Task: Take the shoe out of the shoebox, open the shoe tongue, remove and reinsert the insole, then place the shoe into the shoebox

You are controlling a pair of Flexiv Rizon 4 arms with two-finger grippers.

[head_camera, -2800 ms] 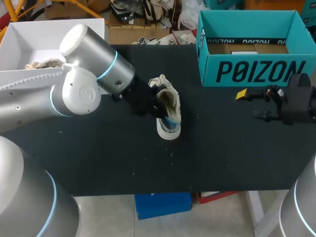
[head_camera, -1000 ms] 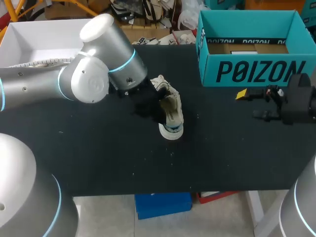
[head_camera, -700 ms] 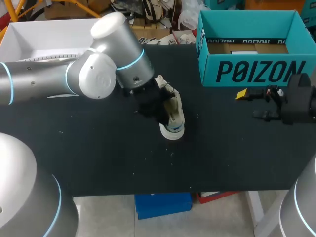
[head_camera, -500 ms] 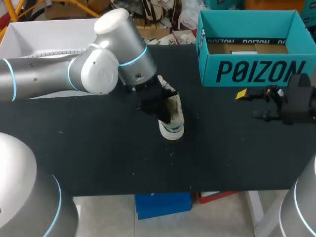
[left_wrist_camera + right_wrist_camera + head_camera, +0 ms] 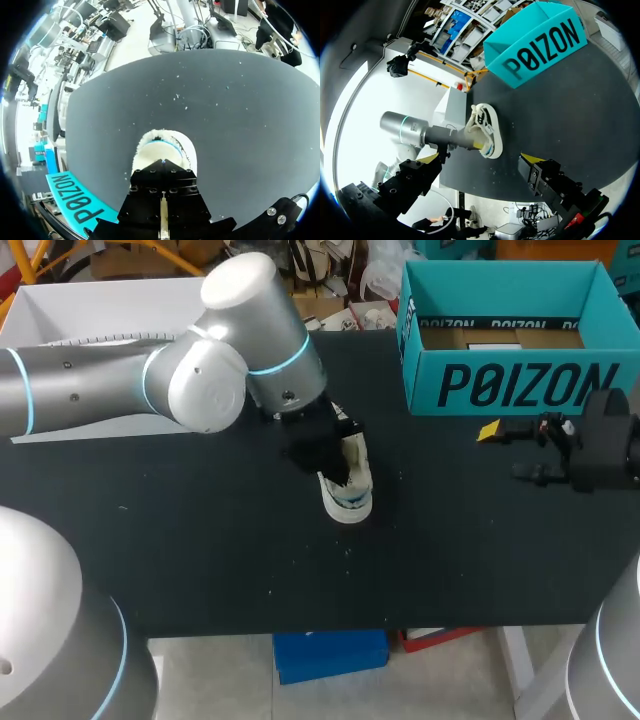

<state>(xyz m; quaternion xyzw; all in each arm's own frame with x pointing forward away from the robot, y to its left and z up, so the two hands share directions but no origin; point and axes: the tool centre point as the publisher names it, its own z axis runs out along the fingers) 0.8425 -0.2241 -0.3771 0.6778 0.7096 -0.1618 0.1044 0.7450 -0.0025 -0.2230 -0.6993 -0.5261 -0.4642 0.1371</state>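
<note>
A cream shoe with a blue-and-white heel (image 5: 350, 485) rests mid-table, heel toward the front edge. My left gripper (image 5: 335, 465) reaches down into its opening from the left. In the left wrist view the gripper (image 5: 163, 165) is shut, its tips sunk in the shoe (image 5: 162, 150), so anything pinched is hidden. The right wrist view shows the shoe (image 5: 486, 131) standing on its sole at the end of the left arm (image 5: 420, 132). My right gripper (image 5: 505, 452) hangs open at the right, well away from the shoe; its yellow tips stand wide apart (image 5: 481, 159). The teal shoebox (image 5: 500, 385) stands at the back right.
A white open box (image 5: 90, 310) sits at the back left, partly behind the left arm. The shoebox (image 5: 540, 42) is open-topped with cardboard inside. Black tabletop (image 5: 200, 560) stretches in front of the shoe.
The left arm has swung right and turned its wrist. The shoe has turned with it, narrower and more upright, shifting slightly right. The right arm has not moved.
</note>
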